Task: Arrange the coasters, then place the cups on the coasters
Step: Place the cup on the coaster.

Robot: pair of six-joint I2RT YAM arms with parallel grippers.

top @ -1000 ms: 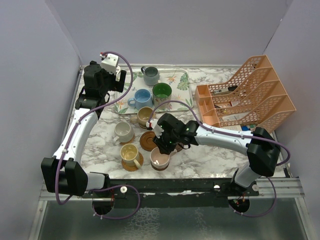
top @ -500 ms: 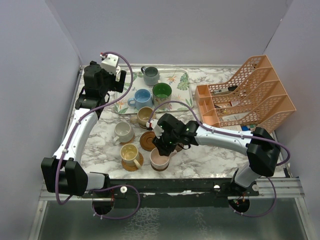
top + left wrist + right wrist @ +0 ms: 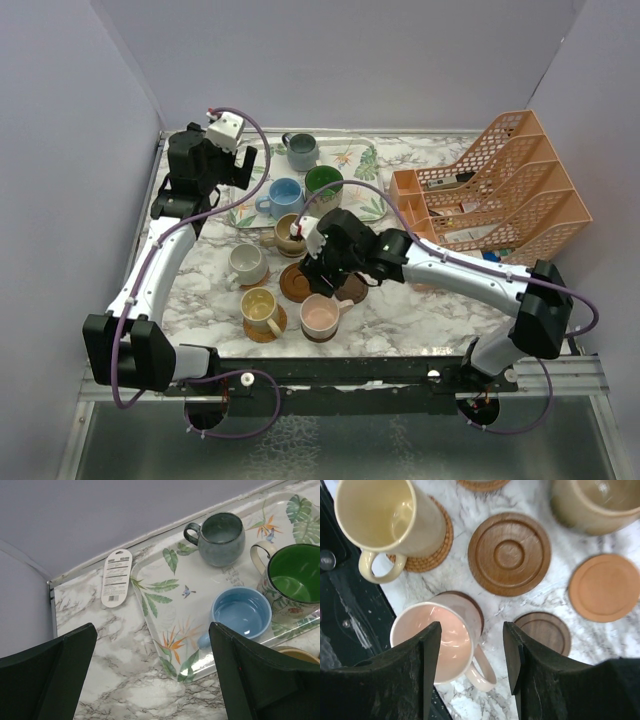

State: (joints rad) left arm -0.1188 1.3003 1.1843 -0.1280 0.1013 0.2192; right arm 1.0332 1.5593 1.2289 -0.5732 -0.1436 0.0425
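Left end effector (image 3: 150,627) apart, its camera alone shows label (image 3: 116,577), right end effector (image 3: 471,627) apart over pink cup (image 3: 432,642)

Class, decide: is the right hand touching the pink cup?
Apart. The top view shows the right hand hovering farther back on the table than the pink cup.
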